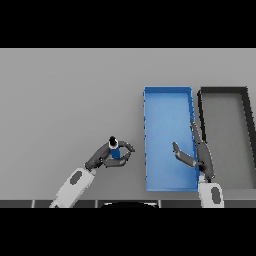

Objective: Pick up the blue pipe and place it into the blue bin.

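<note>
Clearly the left hand (111, 156) has the pipe (114, 149): fingers and thumb curl round its blue body from both sides, forming a ring that keeps it upright, its dark and pale top end poking out above the grip. Whether the pipe is off the table (70, 100) or resting on it cannot be told from this view. It sits just left of the blue bin (167, 91), outside the near part of its left wall, so the carry probably needs only a short move to the right and a lift over the rim. The right hand (197, 152) hangs over the bin's right side, fingers straight and loose, thumb spread, holding nothing; it looks idle, though it may crowd a drop there. Beside the bin stands a dark bin (223, 90), the wrong target.
</note>
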